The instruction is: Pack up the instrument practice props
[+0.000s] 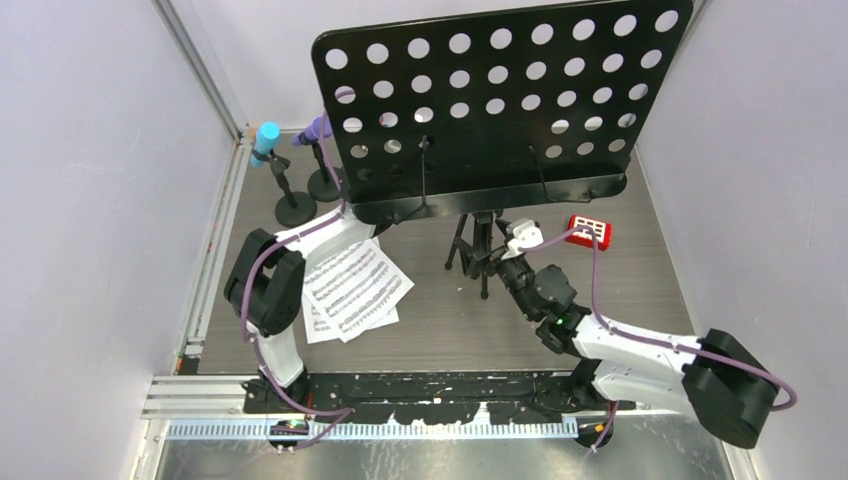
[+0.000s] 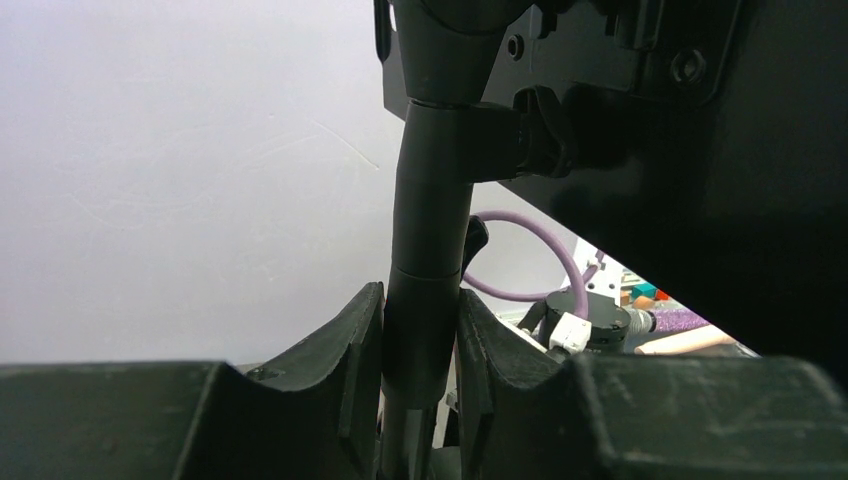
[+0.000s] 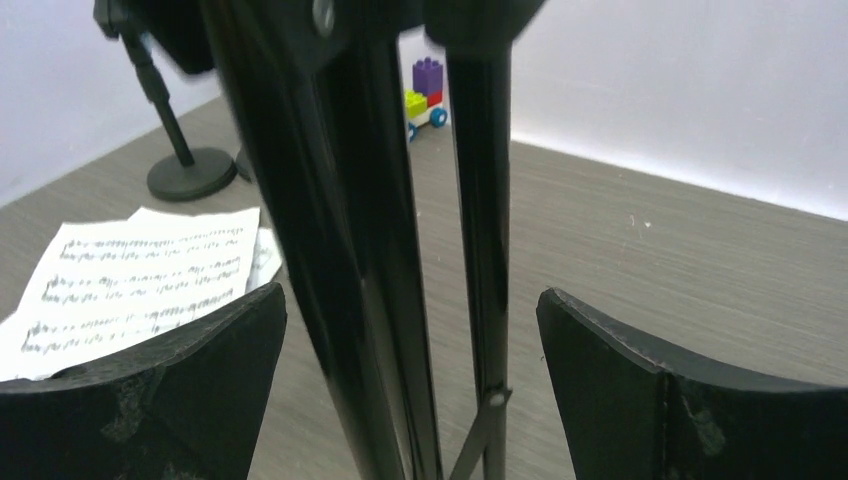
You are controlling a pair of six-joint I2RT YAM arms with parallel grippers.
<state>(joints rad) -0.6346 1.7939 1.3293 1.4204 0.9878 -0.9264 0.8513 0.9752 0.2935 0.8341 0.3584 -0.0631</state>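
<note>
While our left gripper (image 2: 420,338) seems to pinch the rack post (image 2: 432,230), our right gripper (image 3: 412,340) is spread, the legs (image 3: 478,200) between its fingers.

The music rack (image 1: 500,100) is black with rows of round holes, and the sheet-music pages (image 1: 355,285) are white with black note lines. Near the far left corner of the grey wood-grain tabletop (image 1: 640,300) are a cyan microphone (image 1: 266,140) and a purple microphone (image 1: 318,128) on black mic holders (image 1: 295,210). The block (image 1: 589,232) near the right edge is red with a white grid.
</note>
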